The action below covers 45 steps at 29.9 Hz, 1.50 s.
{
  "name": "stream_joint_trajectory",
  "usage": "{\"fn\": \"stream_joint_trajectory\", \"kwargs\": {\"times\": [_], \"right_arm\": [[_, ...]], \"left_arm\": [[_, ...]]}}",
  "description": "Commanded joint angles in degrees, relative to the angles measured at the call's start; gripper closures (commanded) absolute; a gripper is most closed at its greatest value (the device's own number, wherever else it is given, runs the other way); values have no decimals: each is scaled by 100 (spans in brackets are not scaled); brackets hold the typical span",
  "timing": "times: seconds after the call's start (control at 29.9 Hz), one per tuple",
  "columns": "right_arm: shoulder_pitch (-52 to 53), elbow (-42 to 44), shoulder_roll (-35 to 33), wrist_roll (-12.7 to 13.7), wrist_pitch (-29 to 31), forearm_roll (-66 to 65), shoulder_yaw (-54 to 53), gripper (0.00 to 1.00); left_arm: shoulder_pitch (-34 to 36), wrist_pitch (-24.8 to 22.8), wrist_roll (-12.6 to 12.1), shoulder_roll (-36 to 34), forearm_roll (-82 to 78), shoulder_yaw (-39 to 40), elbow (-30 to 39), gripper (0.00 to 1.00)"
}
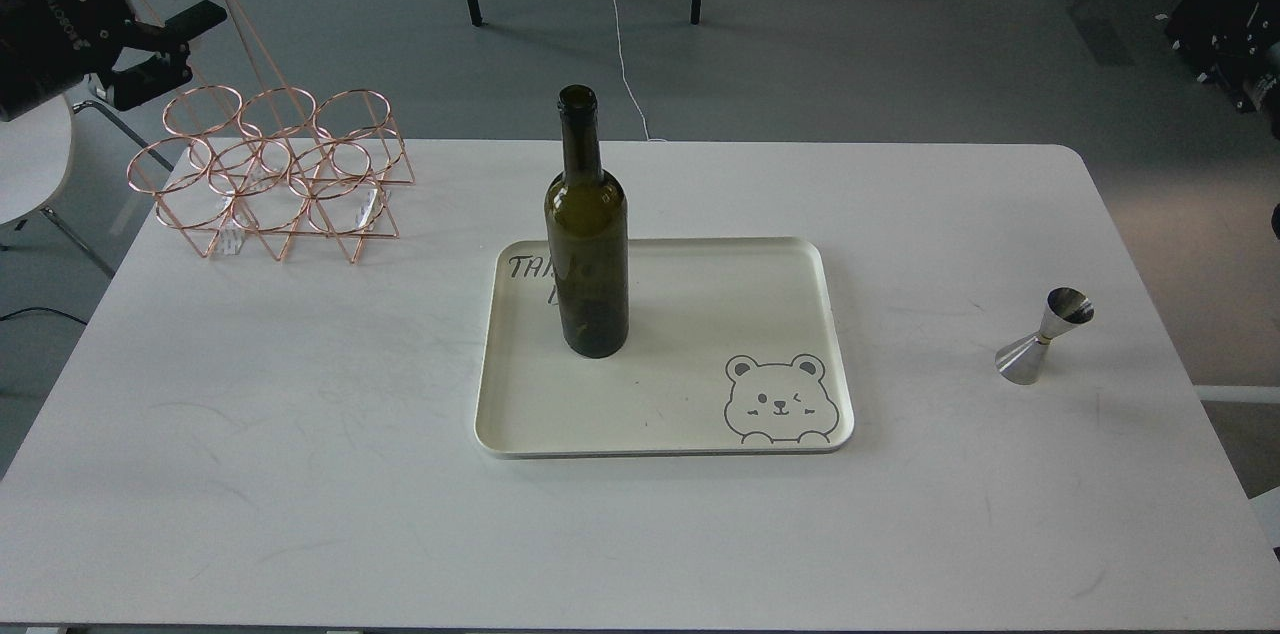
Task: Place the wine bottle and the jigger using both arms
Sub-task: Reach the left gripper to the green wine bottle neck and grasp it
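Note:
The wine bottle (pixel 588 244), tall dark olive-green glass without a label, stands upright on the left part of a cream tray (pixel 800 259) in the middle of the white table. The jigger (pixel 1043 336), small shiny steel with a gold waist band, stands tilted on the table at the far right, free of any gripper. My left gripper (pixel 168 49) is raised at the top left, in front of the copper rack's handle, open and empty. Dark parts of my right arm (pixel 1250 64) show at the top right edge, far from the jigger. Its fingers cannot be made out.
A copper wire bottle rack (pixel 270 174) with a tall handle stands at the table's back left. The tray has a bear drawing (pixel 780 401) at its front right corner. Chair legs and cables lie on the floor behind the table.

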<state>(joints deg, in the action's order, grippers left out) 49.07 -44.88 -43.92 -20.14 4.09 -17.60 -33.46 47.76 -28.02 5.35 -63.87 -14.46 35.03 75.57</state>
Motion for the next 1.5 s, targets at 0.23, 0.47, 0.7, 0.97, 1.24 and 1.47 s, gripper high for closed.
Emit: {"fn": "stream_joint_trajectory", "kwargs": {"times": [0.23, 0.47, 0.7, 0.97, 1.24, 1.47], "right_arm": [[41, 2035, 437, 177, 2376, 1742, -187, 3], [41, 2027, 437, 177, 2391, 1804, -371, 3], [102, 2009, 489, 178, 2391, 1804, -433, 3], [103, 2009, 489, 177, 2391, 1804, -442, 3], [112, 2009, 489, 177, 2391, 1804, -433, 3], [129, 2009, 489, 177, 2391, 1795, -433, 3]], "left_arm": [[49, 104, 28, 208, -3656, 241, 2154, 1], [40, 367, 45, 1288, -6575, 189, 2234, 1], [-56, 561, 36, 2106, -8633, 83, 2146, 2], [-74, 1000, 28, 2546, -9338, -242, 1628, 2], [-74, 1141, 28, 2696, -9356, -260, 1513, 30], [-74, 1185, -34, 2705, -9356, -251, 1513, 59]]}}
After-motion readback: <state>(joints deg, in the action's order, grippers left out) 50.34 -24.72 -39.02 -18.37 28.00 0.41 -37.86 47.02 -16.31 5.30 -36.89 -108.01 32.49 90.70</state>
